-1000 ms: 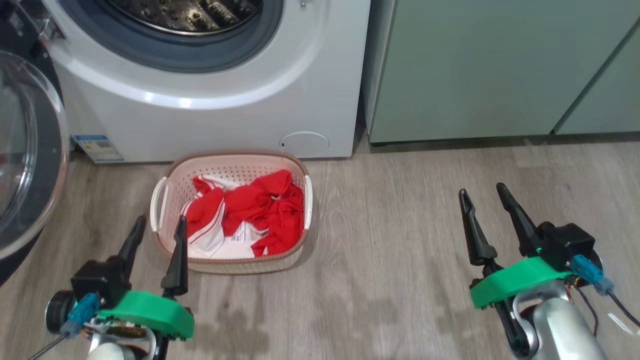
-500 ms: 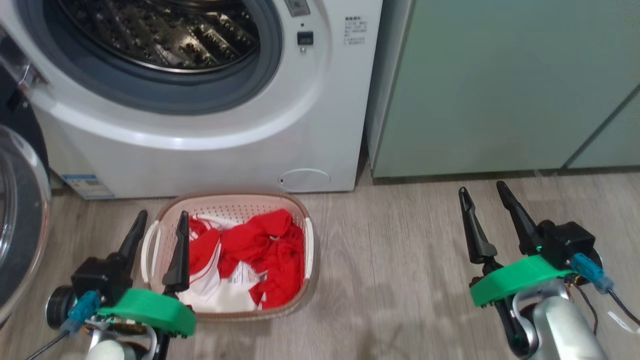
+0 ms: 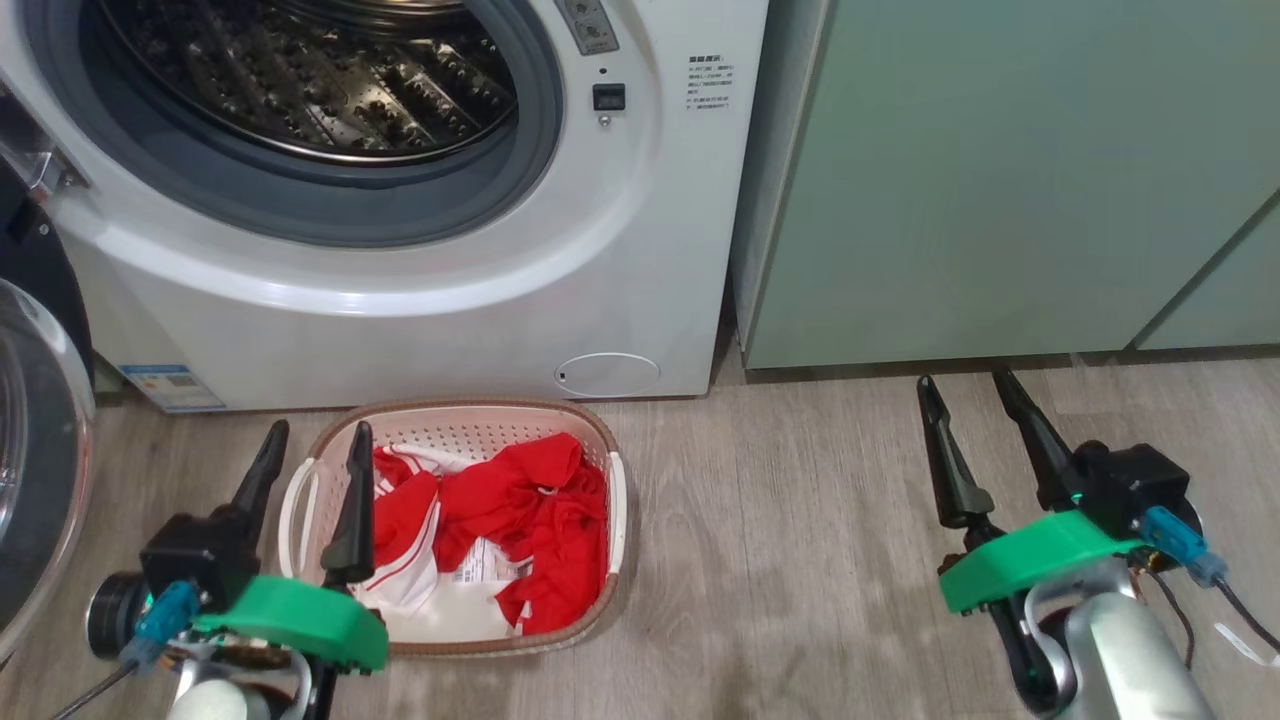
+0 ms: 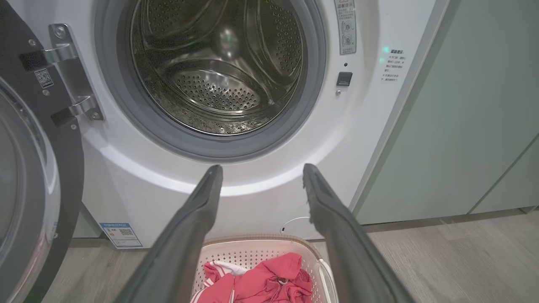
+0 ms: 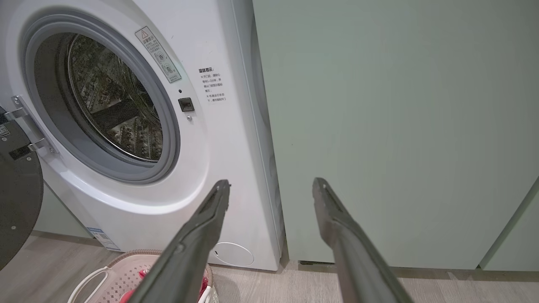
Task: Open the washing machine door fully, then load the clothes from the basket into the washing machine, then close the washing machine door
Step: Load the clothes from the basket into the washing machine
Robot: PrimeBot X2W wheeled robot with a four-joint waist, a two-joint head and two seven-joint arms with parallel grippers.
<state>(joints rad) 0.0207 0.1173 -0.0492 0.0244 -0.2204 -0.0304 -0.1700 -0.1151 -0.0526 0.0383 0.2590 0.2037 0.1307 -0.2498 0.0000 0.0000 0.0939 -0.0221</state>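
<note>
The clothes are soft, light and floppy, so the puffy red lump on top looks like the best place to grab, though loose bits may hang down; the left pincer, right by them, and the right pincer, well off to the side, are both spread wide and hold nothing. They are bright red with white parts and thin stripes, bunched up in the little cream basket on the floor. Just behind it stands the white washing machine, its round door swung open to the left and its shiny drum empty.
</note>
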